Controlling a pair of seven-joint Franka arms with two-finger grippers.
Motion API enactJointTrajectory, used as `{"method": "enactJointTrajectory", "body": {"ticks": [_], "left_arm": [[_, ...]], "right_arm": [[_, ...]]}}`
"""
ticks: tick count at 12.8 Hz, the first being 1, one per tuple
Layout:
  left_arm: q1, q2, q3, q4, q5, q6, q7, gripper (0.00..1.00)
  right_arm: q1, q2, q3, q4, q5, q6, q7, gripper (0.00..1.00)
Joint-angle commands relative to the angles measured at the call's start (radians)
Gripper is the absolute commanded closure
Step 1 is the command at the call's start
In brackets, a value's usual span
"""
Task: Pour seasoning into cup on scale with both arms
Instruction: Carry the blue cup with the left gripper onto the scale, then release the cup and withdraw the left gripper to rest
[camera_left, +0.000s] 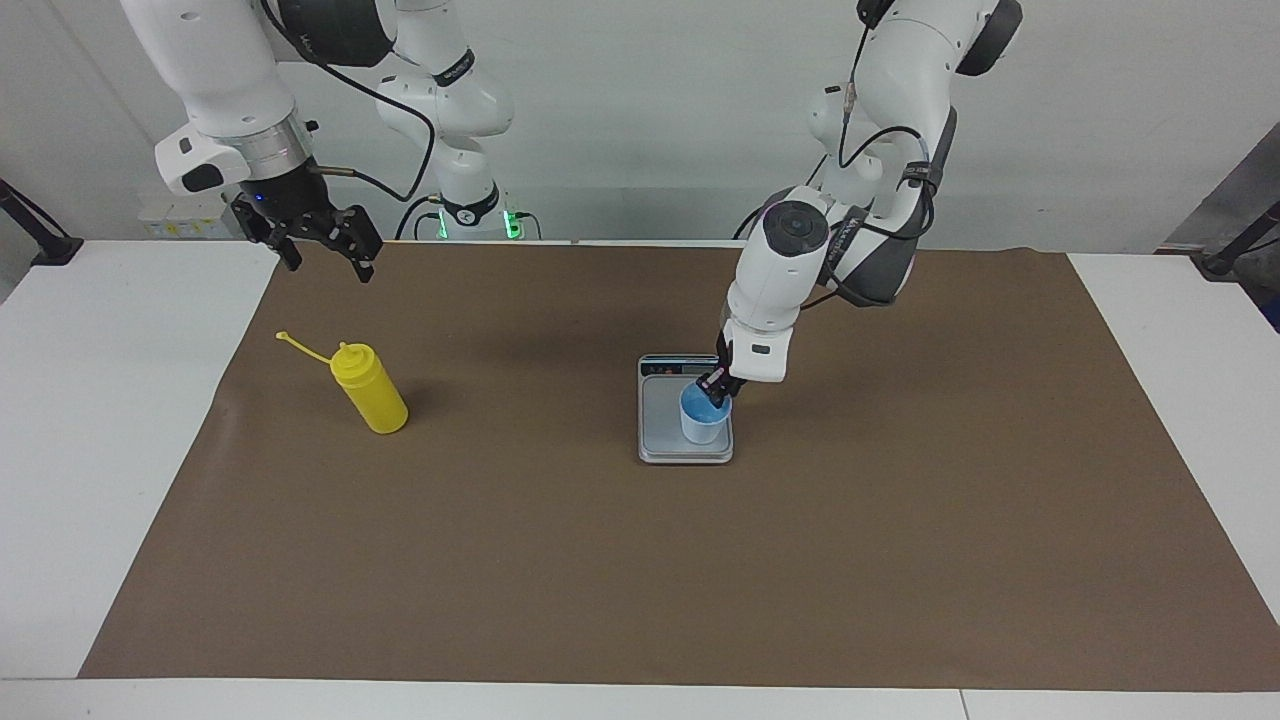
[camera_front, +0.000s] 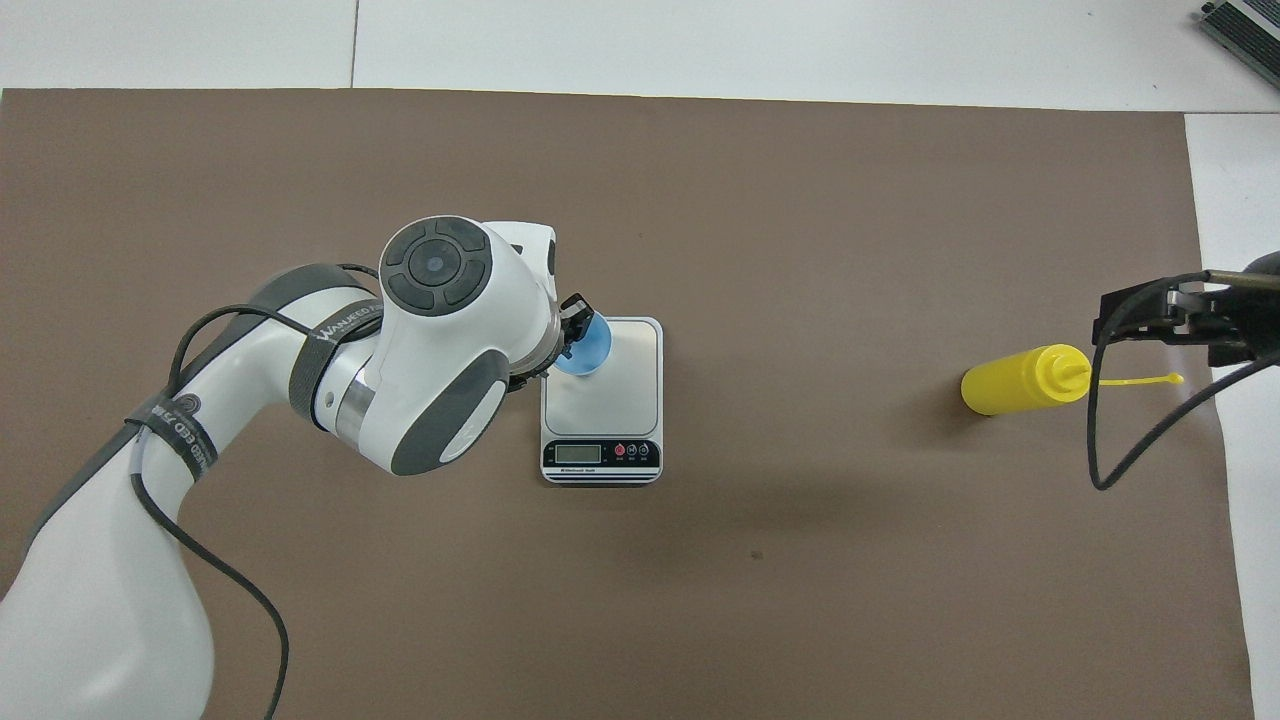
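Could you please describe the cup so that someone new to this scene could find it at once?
On the brown mat, find the silver-grey scale near the middle. The cup stands on it, small, light blue and translucent, unlike the yellow bottle standing toward the right arm's end.
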Motion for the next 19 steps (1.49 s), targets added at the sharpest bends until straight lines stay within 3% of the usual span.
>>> {"method": "enactJointTrajectory", "body": {"ticks": [1,5,9,13,16,19], "left_arm": [[0.001,0.007,-0.009,0.062,0.023,-0.090,0.017,0.66],[-0.003,0.007,-0.012,0.120,0.021,-0.159,0.020,0.66],[0.003,0.009,-0.019,0.336,0.000,-0.440,0.130,0.66],[0.026,-0.002,0.017,0.513,0.001,-0.706,0.316,0.66],[0.032,-0.054,0.147,0.625,-0.012,-0.870,0.559,0.64],[0.031,-0.112,0.373,0.616,-0.067,-0.932,0.852,0.59]], "right_arm": [[-0.014,-0.022,0.004,-0.024,0.019,0.007,-0.017,0.00],[-0.026,-0.022,-0.002,-0.027,0.019,0.009,-0.021,0.00],[-0.029,-0.035,-0.002,-0.061,0.019,0.035,-0.076,0.00],[-0.101,-0.138,-0.003,-0.286,0.071,0.197,-0.307,0.00],[-0.158,-0.183,-0.008,-0.397,0.123,0.298,-0.531,0.00],[-0.251,-0.198,-0.011,-0.472,0.247,0.366,-0.784,0.00]]}}
